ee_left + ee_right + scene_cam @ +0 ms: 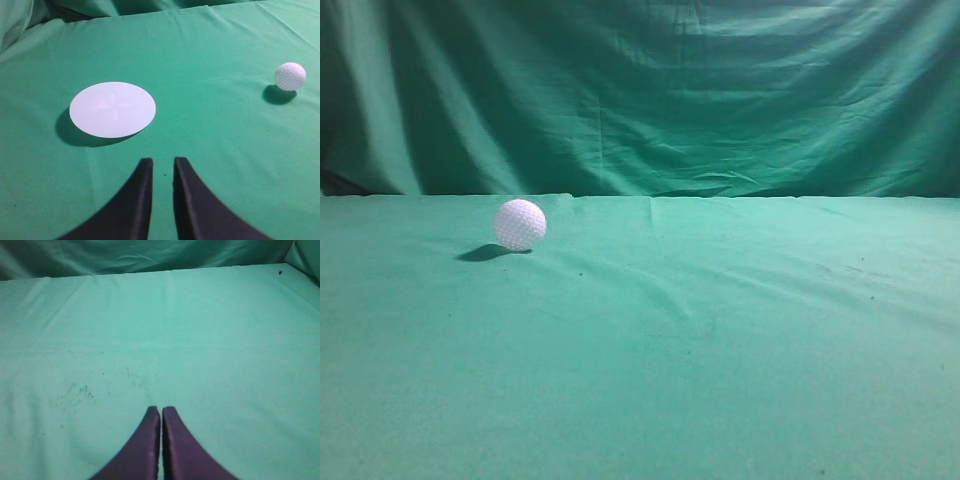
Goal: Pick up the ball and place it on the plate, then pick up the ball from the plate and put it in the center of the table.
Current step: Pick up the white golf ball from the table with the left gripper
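The small white dimpled ball (520, 224) looks matt; the wrinkled green cloth table (720, 380) dull; the flat white oval plate (112, 109) smooth.

Neither arm shows in the exterior view. In the left wrist view the left gripper (163, 162) points to the far side, its two black fingers (135, 200) standing a little apart with a narrow gap between the tips, holding nothing. In the right wrist view the right gripper (161, 411) also points far, its dark fingers (142, 447) pressed almost together, nothing between them.
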